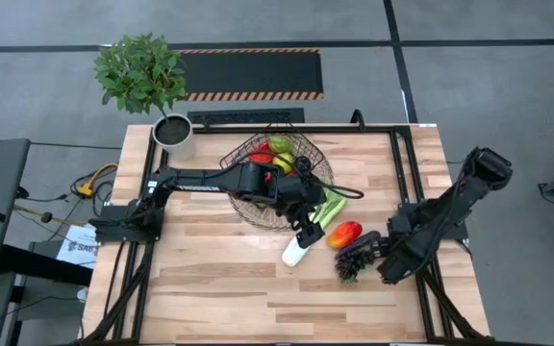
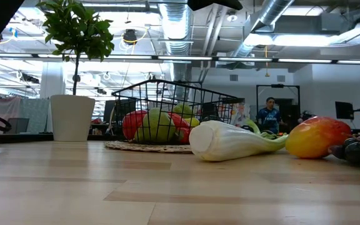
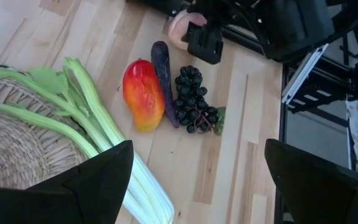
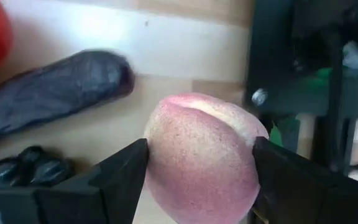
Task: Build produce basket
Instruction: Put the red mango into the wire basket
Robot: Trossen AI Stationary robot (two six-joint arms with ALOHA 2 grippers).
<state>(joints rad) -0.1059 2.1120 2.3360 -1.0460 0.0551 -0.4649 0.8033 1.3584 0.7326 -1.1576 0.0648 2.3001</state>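
The dark wire basket (image 1: pixel 275 165) stands on a round woven tray (image 1: pixel 258 207) and holds red, green and yellow produce (image 2: pixel 158 125). A white-green leek (image 1: pixel 313 229) lies with its leafy end on the tray's rim. A red-yellow fruit (image 1: pixel 344 234), an aubergine (image 3: pixel 163 74) and dark grapes (image 1: pixel 353 260) lie on the table. My left gripper (image 3: pixel 197 152) hangs open above the leek's white end. My right gripper (image 1: pixel 380 252) is shut on a peach (image 4: pixel 204 155) beside the aubergine's far tip. My right gripper pinches the peach between its two fingers, one on each opposite side (image 4: pixel 157 158). The fingers come steeply from above, pointing down. I cannot tell whether the peach rests on the table or is clear of it.
A potted green plant (image 1: pixel 166 125) stands at the table's far left corner. Black frame rails (image 1: pixel 399 168) run along the table's sides and far edge. Bare wood (image 1: pixel 219 288) lies toward the near edge. A person (image 2: pixel 269 115) stands in the room behind.
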